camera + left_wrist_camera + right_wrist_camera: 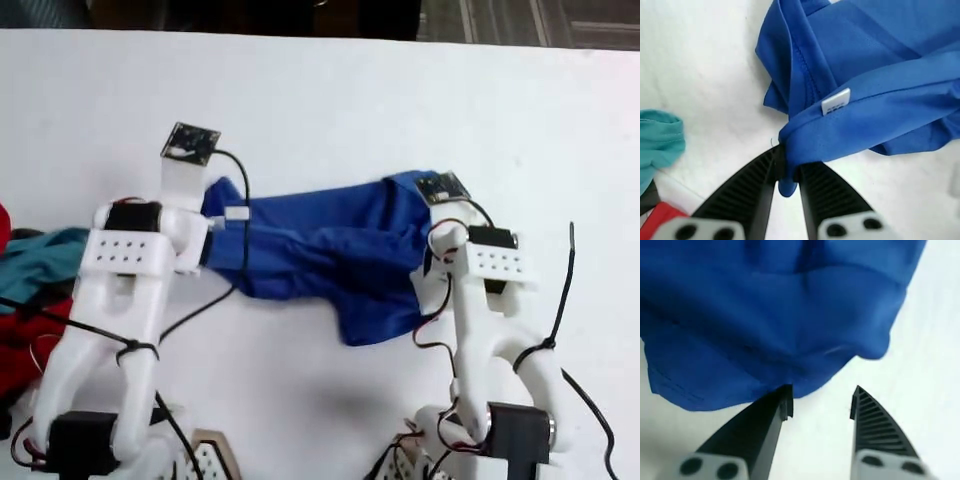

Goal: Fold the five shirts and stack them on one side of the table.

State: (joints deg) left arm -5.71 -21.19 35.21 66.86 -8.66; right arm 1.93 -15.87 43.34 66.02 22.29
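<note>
A blue shirt (335, 250) lies crumpled across the middle of the white table (320, 100), stretched between the two arms. My left gripper (789, 167) is shut on a bunched fold at the blue shirt's (870, 90) left end, near its white label. My right gripper (821, 401) stands open at the right end of the blue shirt (770, 315), one finger against the cloth's edge, nothing between its fingers. In the high view the left arm (150, 250) is at the shirt's left end and the right arm (470, 250) at its right end.
A teal shirt (40, 260) and a red shirt (30, 340) lie heaped at the table's left edge; the teal shirt (657, 140) and red shirt (660, 215) also lie beside my left gripper. Cables hang from both arms.
</note>
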